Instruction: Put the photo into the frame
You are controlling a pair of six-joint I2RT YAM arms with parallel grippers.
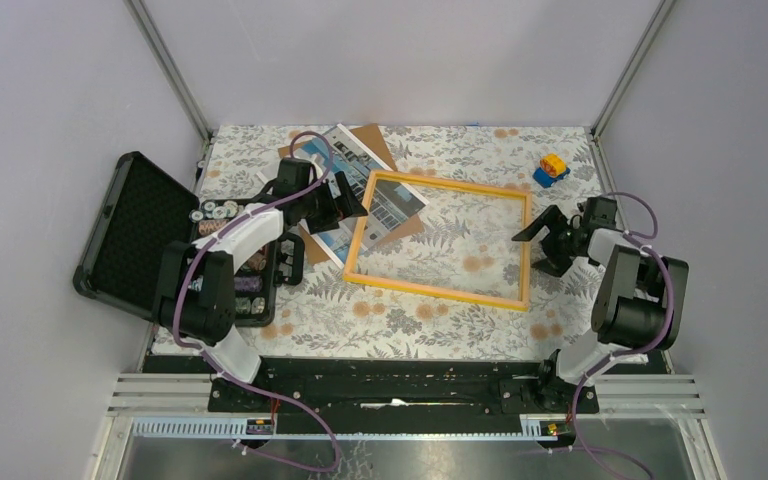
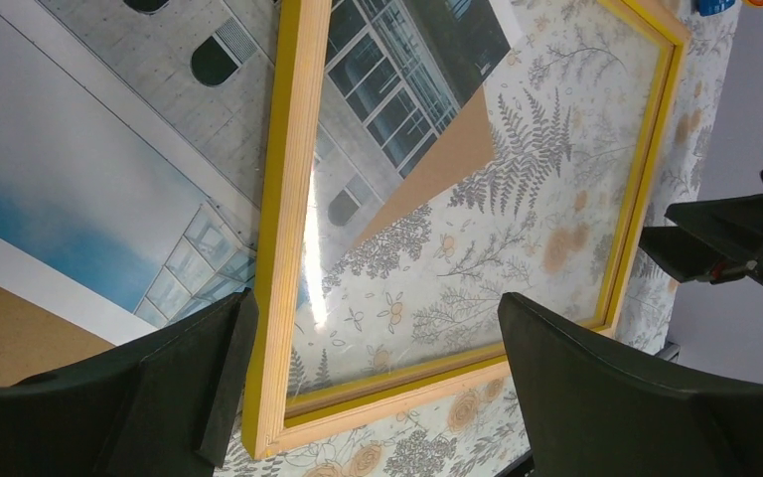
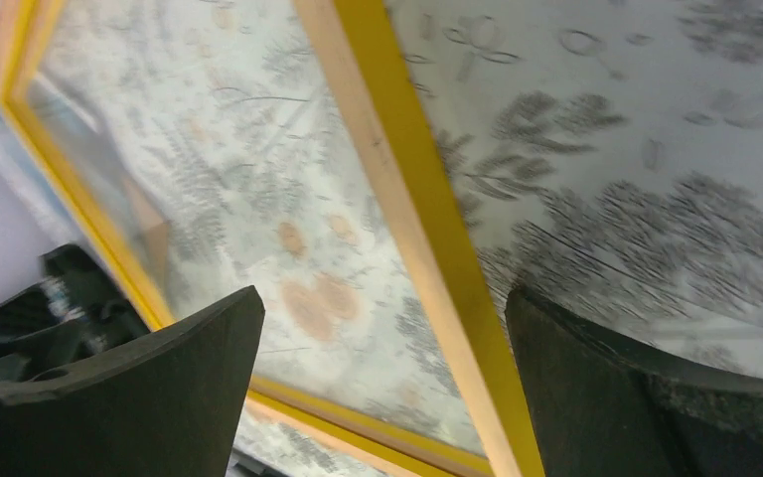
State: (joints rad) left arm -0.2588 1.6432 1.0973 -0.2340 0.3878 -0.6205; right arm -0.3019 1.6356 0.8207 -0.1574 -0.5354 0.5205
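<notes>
The photo (image 2: 79, 169) lies slantwise at the far left, one corner under the left rail of the frame (image 1: 440, 287), directly beneath the left claw (image 1: 348, 200), which is wide open and empty beside that rail, while the right claw (image 1: 543, 237), also open and empty, straddles the right rail.

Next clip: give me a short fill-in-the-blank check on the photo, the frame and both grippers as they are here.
1. The left gripper and the right gripper both have their jaws ___.
2. The photo lies partly ___ the frame.
3. Beneath the photo lies a ___ backing sheet.
4. The toy in the far right corner is blue and ___.

Missing words: open; under; brown; yellow.
</notes>
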